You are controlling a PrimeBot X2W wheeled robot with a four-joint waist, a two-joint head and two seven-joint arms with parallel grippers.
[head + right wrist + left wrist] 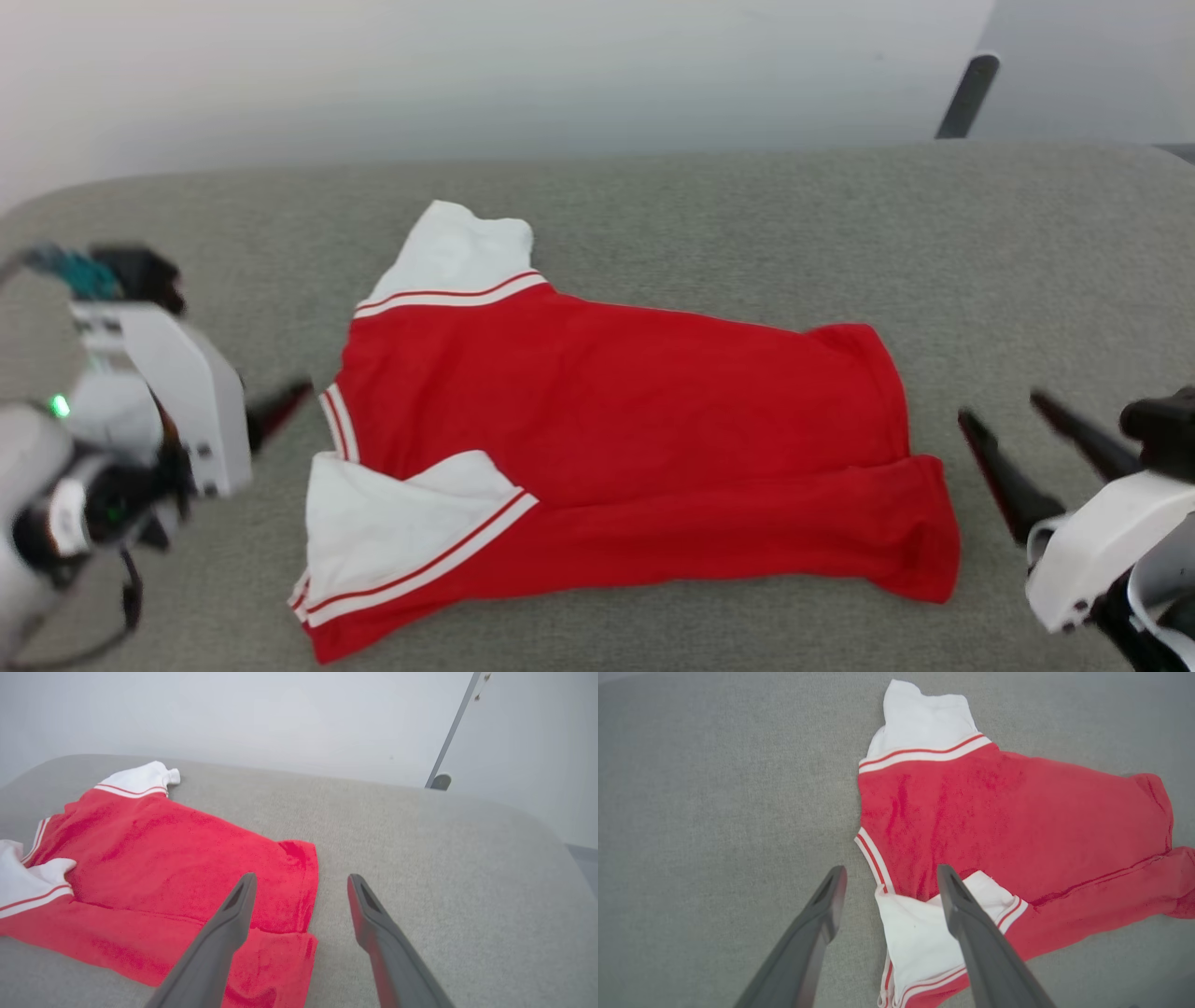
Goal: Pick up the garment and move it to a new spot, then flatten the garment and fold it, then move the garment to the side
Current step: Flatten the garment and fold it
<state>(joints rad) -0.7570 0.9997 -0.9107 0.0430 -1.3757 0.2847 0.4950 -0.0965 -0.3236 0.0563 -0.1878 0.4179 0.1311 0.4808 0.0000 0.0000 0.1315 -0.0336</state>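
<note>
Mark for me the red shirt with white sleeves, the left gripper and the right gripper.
Red shirt with white sleeves (616,411), head view, middle of the red body.
Left gripper (891,869), left wrist view, midway between its open fingertips.
Right gripper (302,876), right wrist view, midway between its open fingertips.

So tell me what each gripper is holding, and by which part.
Nothing is held: the left gripper and right gripper stand open beside the garment, which lies free.

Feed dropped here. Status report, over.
Left end effector open, empty. Right end effector open, empty. Garment partly folded on grey surface. Nothing in the way.
</note>
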